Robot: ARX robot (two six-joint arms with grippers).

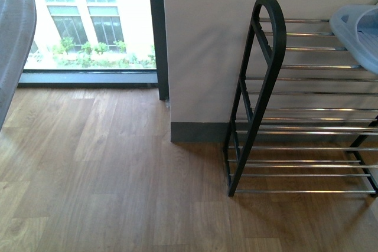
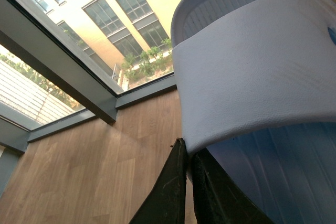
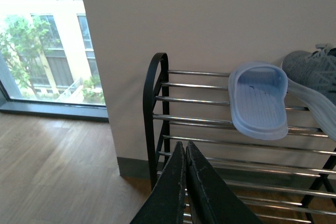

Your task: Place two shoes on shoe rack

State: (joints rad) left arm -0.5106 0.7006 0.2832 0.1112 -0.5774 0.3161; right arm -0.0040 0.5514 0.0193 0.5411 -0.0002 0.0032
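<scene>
My left gripper (image 2: 187, 148) is shut on the edge of a pale blue slipper (image 2: 252, 61), which fills much of the left wrist view and shows as a blurred grey-blue shape (image 1: 12, 28) at the front view's left edge. The shoe rack (image 1: 269, 57), black-framed with silver rods, stands against the wall at the right. A second blue slipper (image 3: 260, 100) lies right side up across its top rods (image 1: 360, 33). Beside it on the top tier sits a grey knit sneaker (image 3: 312, 72), partly cut off. My right gripper (image 3: 186, 144) is shut and empty, in front of the rack (image 3: 155, 93).
A white wall (image 1: 207, 39) with a dark baseboard (image 1: 198, 132) backs the rack. Left of it are a dark pillar (image 1: 156, 28) and a floor-level window (image 1: 88, 16). Wood flooring (image 1: 118, 175) spreads in front.
</scene>
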